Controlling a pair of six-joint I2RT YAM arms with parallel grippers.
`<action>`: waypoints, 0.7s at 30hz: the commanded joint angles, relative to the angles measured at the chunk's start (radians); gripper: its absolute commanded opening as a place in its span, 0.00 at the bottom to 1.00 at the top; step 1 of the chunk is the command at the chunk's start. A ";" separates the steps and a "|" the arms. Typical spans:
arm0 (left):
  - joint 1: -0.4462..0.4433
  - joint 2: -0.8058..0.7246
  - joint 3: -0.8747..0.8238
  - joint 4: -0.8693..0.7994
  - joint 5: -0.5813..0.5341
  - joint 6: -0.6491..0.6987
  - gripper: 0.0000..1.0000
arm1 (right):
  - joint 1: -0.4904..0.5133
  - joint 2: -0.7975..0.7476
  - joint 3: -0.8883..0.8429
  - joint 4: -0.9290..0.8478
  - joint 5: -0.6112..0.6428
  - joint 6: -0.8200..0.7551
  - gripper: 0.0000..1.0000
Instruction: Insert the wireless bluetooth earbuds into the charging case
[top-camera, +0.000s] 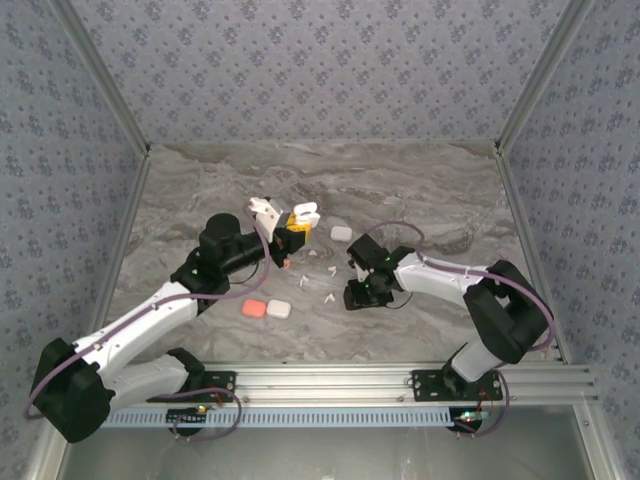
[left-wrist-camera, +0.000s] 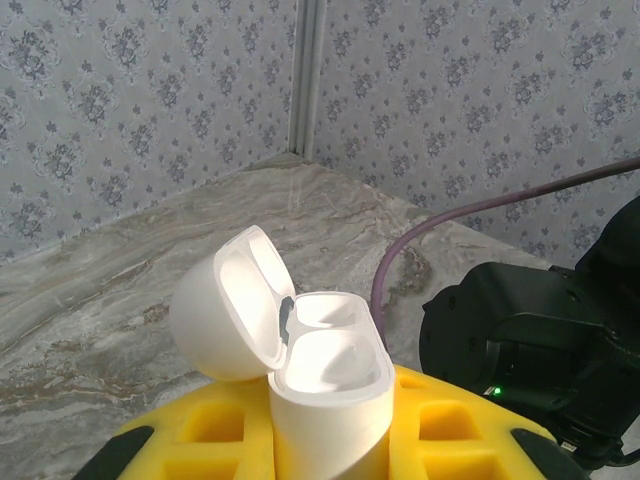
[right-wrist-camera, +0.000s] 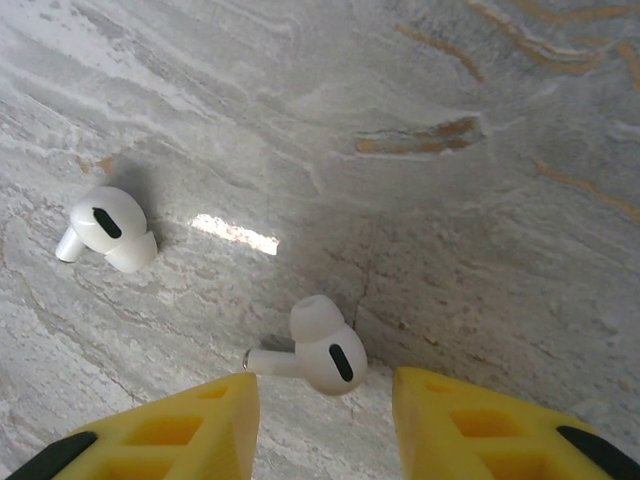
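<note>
My right gripper (right-wrist-camera: 325, 425) hung spread open just above the desk (right-wrist-camera: 470, 200). Its two yellow fingers (right-wrist-camera: 170, 435) stood either side of a white earbud (right-wrist-camera: 322, 355), which lay on its side with the stem flat on the marble. To make the pick cleanly, I judged I should drop straight down. I should then close gently across the bud's rounded body rather than its thin stem, since so small and smooth a piece could squirt out sideways. A second earbud (right-wrist-camera: 105, 228) lay near but apart from it, clear of my fingers.

To the left, my left gripper (left-wrist-camera: 330, 438) was clenched on the charging case (left-wrist-camera: 330, 395), holding it upright with its lid (left-wrist-camera: 225, 310) swung open. I could see no earbud inside. I reckoned the bud would have to go in stem first, lined up over one socket. So the left arm ought to keep the case steady while the right one carried the bud across.
</note>
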 joint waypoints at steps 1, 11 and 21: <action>-0.006 -0.018 0.010 -0.003 -0.009 0.017 0.00 | 0.011 0.024 0.042 -0.003 0.019 0.016 0.40; -0.006 -0.021 0.018 -0.021 -0.017 0.020 0.00 | 0.033 0.082 0.106 -0.027 0.053 -0.012 0.38; -0.006 -0.030 0.020 -0.040 -0.025 0.029 0.00 | 0.050 0.121 0.128 -0.058 0.070 -0.026 0.36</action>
